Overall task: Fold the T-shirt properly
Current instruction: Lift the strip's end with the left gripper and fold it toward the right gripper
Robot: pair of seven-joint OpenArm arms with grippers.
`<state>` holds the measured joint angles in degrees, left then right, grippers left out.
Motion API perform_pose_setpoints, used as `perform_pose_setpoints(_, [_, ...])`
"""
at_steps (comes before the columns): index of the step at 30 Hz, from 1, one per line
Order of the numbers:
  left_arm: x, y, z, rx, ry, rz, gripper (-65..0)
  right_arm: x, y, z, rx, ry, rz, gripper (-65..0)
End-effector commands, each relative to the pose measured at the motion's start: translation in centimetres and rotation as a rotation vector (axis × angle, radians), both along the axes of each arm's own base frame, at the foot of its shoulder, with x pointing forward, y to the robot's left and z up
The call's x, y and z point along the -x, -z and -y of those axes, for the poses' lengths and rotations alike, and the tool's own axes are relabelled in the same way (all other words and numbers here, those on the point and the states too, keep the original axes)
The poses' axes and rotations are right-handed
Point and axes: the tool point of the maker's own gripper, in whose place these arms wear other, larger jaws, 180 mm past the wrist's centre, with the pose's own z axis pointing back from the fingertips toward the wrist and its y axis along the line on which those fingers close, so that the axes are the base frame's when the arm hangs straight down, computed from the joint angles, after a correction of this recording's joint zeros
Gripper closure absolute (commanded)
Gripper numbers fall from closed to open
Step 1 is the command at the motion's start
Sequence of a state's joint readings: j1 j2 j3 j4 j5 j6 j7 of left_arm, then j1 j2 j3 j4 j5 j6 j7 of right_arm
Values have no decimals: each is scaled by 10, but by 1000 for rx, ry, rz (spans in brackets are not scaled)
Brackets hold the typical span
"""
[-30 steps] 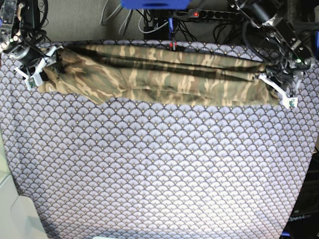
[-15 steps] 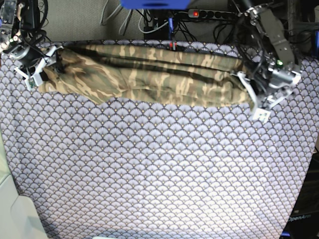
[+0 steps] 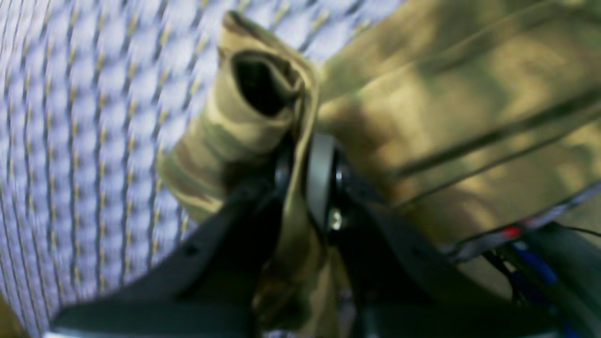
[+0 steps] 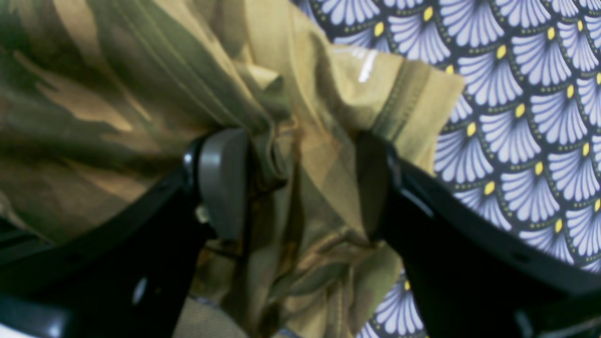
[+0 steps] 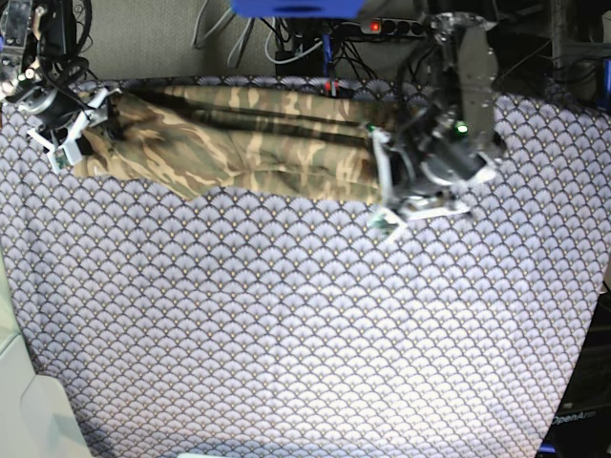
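The T-shirt (image 5: 239, 143) lies in a long bunched strip along the far edge of the purple tablecloth (image 5: 305, 324). The left gripper (image 3: 300, 164) is pinched tight on one end of the T-shirt, with a thin fold of cloth squeezed between its two fingers. In the base view this end sits near the middle of the far edge, over the rest of the shirt. The right gripper (image 4: 300, 183) is at the other end of the T-shirt. Its fingers stand wide, and a thick bunch of cloth fills the gap between them.
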<state>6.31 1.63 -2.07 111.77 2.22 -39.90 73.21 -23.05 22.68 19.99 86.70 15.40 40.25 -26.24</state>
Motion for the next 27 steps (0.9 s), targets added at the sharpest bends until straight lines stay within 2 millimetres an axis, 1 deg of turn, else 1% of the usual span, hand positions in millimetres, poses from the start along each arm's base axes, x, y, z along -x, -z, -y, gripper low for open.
perform_pose_setpoints(1, [-6, -11, 10, 19, 31, 41, 0, 2, 0, 9, 40, -2, -18, -367])
perform_pose_setpoints(4, [-6, -15, 34, 23, 114, 55, 0, 2, 0, 9, 40, -2, -18, -367])
perform_pose_setpoints(8, [3, -17, 64, 32, 218, 60, 0, 2, 0, 9, 40, -2, -18, -367])
perform_pose_setpoints(12, [3, -24, 85, 43, 283, 80, 0, 2, 0, 9, 40, -2, -19, -367])
perform_pose_setpoints(16, [3, -29, 100, 45, 336, 99, 0, 3, 1, 9, 40, -2, -21, -367])
perform_pose_setpoints(23, [6, -30, 109, 31, 333, 63, 0, 3, 1, 9, 40, -2, -21, -367])
perform_pose_setpoints(27, [6, -33, 116, 53, 329, 63, 0, 3, 1, 9, 40, -2, -21, -367])
